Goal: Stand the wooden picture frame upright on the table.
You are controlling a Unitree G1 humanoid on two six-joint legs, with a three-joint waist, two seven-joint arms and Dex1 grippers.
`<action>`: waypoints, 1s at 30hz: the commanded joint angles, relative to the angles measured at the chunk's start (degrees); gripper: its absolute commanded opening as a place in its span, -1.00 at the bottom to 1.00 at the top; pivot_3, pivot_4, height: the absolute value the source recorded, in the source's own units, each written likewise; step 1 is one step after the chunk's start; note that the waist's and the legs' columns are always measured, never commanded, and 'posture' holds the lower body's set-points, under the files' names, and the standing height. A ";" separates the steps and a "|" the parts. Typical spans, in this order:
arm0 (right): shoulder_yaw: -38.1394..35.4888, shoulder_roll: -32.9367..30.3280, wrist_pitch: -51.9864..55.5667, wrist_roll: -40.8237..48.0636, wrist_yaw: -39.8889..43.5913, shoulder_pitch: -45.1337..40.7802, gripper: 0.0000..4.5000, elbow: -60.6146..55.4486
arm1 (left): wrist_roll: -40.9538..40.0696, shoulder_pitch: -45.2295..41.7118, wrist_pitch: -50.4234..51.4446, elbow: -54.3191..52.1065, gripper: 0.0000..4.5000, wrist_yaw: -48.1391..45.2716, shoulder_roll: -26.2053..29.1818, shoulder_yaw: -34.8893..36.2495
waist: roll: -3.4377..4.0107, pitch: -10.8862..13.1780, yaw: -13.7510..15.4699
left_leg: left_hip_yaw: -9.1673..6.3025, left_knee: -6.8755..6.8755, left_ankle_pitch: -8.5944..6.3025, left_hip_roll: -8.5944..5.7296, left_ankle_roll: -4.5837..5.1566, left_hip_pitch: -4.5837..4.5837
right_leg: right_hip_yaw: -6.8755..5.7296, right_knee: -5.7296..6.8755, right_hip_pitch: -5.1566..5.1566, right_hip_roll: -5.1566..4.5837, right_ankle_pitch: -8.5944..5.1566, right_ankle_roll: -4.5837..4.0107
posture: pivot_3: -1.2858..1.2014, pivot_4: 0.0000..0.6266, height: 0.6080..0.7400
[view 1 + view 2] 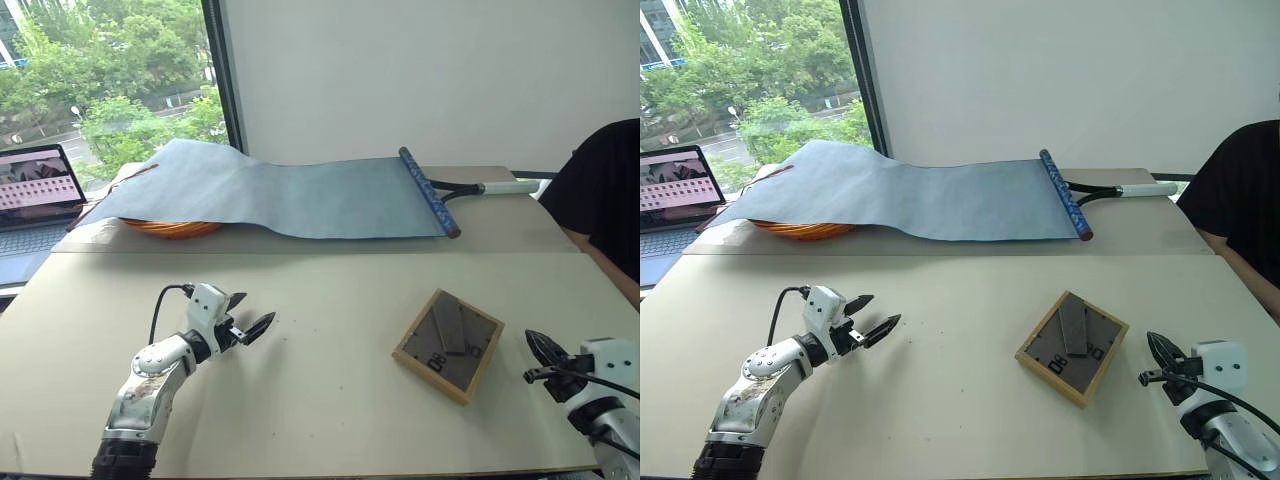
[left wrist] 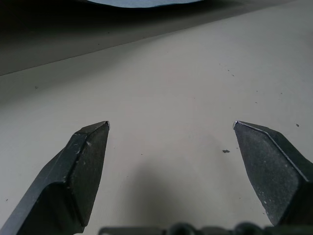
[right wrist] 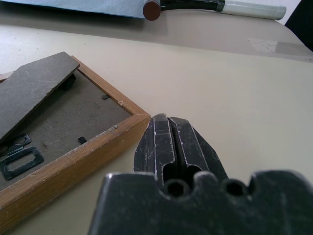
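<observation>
Frame: the small rectangular light-wood picture frame (image 1: 449, 345) lies flat on the large matte beige table (image 1: 320, 300), face down, dark grey back panel and prop stand up, black marks showing.
Right gripper: the right gripper (image 3: 167, 128) has its 2 black fingers pressed together, holding nothing; the frame's wooden corner sits just beside the fingertips, on their left, not touching.
Left gripper: the left gripper (image 1: 252, 322) hovers over bare tabletop with its 2 fingers spread wide and nothing between them; the frame is well apart from it, off toward the right gripper.
Beyond the jaws: a grey-blue cloth sheet (image 1: 280, 190) drapes over an orange basket (image 1: 170, 228); past its rolled blue edge lies a racket with a white grip (image 1: 480, 187).
Far left: an open laptop (image 1: 35, 190).
Far right: a person's black sleeve (image 1: 600, 195).
</observation>
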 commanded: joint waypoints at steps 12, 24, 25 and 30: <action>-11.89 -16.14 17.62 7.93 4.91 8.36 -1.00 -14.35 | -3.55 -28.15 6.92 13.36 0.13 -18.71 0.16 -10.27 | 0.08 -0.07 0.41 | -0.33 0.35 0.02 -0.15 0.14 -0.56 | -0.18 -0.04 0.00 0.00 -0.03 0.13 | 0.03 -0.52 -0.02; -1.31 -21.71 32.10 3.50 3.89 6.84 -1.00 -15.70 | 13.72 -39.70 -9.11 39.73 -0.99 -19.48 -14.82 -24.79 | 0.05 -0.06 -0.39 | -0.43 0.36 0.01 -0.21 0.18 -0.74 | -0.18 -0.12 -0.08 0.00 -0.01 0.14 | 0.03 -0.52 -0.02; 0.05 -21.76 32.26 3.04 3.96 5.78 -1.00 -15.29 | 14.87 -39.69 -10.17 40.67 -0.99 -19.38 -15.38 -25.60 | 0.10 -0.07 -0.43 | -0.43 0.36 0.01 -0.21 0.18 -0.75 | -0.17 -0.12 -0.08 0.00 -0.01 0.14 | 0.03 -0.52 -0.02; 5.56 -20.48 31.34 1.29 4.11 -0.01 -1.00 -12.73 | 15.26 -37.98 -10.17 39.76 -0.99 -20.79 -18.43 -26.31 | 0.10 -0.07 -0.33 | -0.48 0.36 0.01 -0.27 0.21 -0.78 | -0.19 -0.12 -0.05 0.00 0.00 0.15 | 0.03 -0.52 -0.02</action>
